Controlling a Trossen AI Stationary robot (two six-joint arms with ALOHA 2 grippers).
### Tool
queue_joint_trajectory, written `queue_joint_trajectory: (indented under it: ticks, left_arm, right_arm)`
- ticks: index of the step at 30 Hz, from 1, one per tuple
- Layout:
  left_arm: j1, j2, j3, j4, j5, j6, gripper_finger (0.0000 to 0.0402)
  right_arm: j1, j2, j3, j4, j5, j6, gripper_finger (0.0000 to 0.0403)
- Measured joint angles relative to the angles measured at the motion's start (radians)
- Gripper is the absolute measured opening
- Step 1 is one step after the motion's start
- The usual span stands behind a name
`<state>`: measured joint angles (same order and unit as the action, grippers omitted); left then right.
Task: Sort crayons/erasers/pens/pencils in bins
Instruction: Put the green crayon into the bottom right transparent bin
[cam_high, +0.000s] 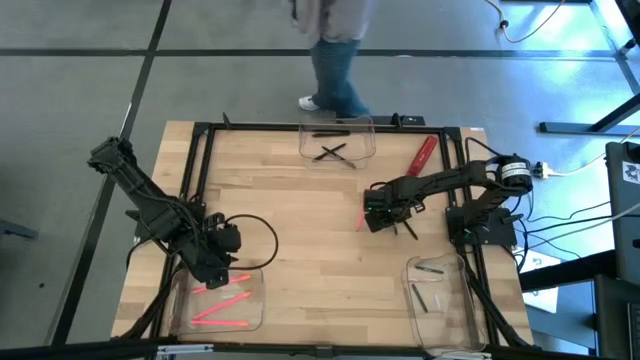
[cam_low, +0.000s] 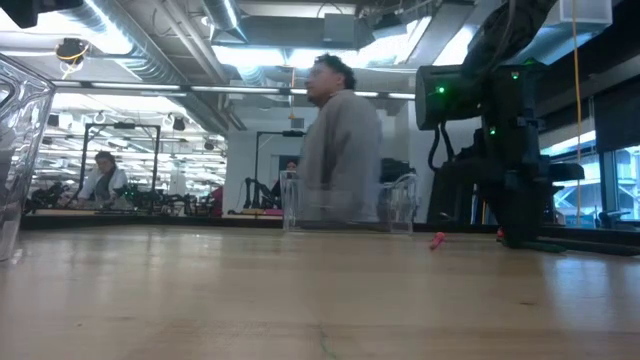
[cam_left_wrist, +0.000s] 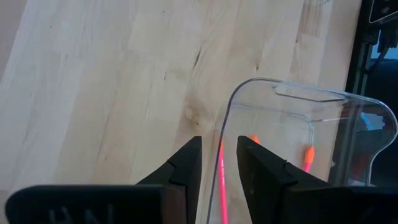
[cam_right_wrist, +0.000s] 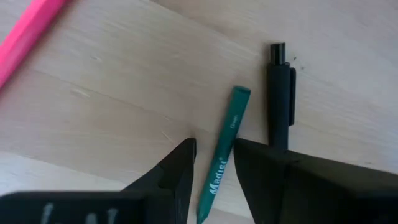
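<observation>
From above, 3 clear bins sit on the wooden table: the far bin holds black sticks, the near-left bin holds pink sticks, and the near-right bin holds short dark sticks. The left gripper hangs at the near-left bin's rim; the right gripper is low over the table's middle-right, near a red block. At table height, a person stands behind the far bin. The left wrist view shows its fingers apart astride a pink pencil at the bin wall. The right wrist view shows its fingers apart around a green crayon, beside a black pen.
</observation>
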<state>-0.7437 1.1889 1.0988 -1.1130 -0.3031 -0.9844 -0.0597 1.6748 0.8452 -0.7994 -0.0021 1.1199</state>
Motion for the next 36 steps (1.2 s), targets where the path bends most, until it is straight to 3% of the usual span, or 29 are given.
queue_joint_trajectory:
  ticks: [8, 21, 36]
  left_arm:
    - [0.000, 0.000, 0.000, 0.000, 0.000, 0.000, 0.0095]
    - [0.000, 0.000, 0.000, 0.000, 0.000, 0.002, 0.0093]
    - [0.000, 0.000, 0.000, 0.000, 0.000, 0.002, 0.0094]
  right_arm:
    - [0.000, -0.003, -0.002, 0.004, 0.005, -0.002, 0.0107]
    - [0.000, -0.002, -0.003, 0.011, 0.007, -0.010, 0.0017]
    - [0.001, 0.005, 0.103, -0.004, 0.014, -0.163, 0.0029]
